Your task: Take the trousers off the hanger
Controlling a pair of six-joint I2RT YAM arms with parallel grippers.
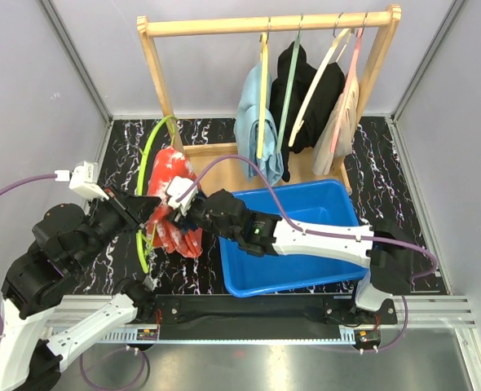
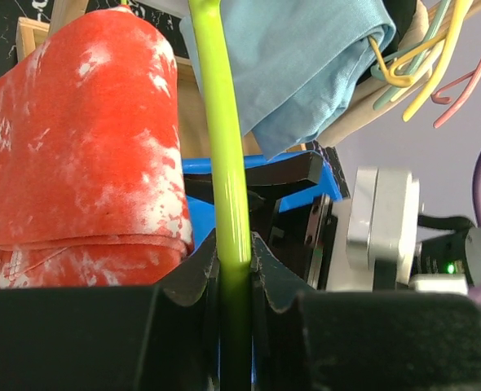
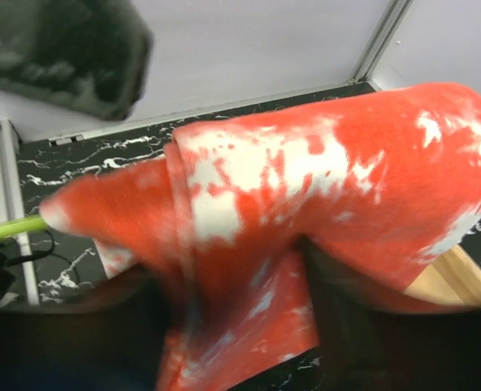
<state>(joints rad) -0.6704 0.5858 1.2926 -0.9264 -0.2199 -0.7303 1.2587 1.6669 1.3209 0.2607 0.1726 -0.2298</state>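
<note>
The red trousers with white blotches (image 1: pixel 174 173) hang folded over a lime-green hanger (image 1: pixel 147 155), held off the rack above the dark marbled table. My left gripper (image 1: pixel 145 221) is shut on the hanger's curved upper part; the left wrist view shows the jaws (image 2: pixel 234 261) clamped on the green hanger (image 2: pixel 224 147), with the red trousers (image 2: pixel 77 147) to its left. My right gripper (image 1: pixel 177 205) reaches in from the right. In the blurred right wrist view its fingers (image 3: pixel 236 326) close around a fold of the red trousers (image 3: pixel 306 179). The hanger's tip (image 3: pixel 4 230) shows at the left.
A blue bin (image 1: pixel 249 285) stands right of the red trousers, under my right arm. A wooden rack (image 1: pixel 265 23) at the back holds light blue trousers (image 1: pixel 257 122), black trousers (image 1: pixel 302 90) and beige trousers (image 1: pixel 338 122) on hangers. Grey walls enclose the table.
</note>
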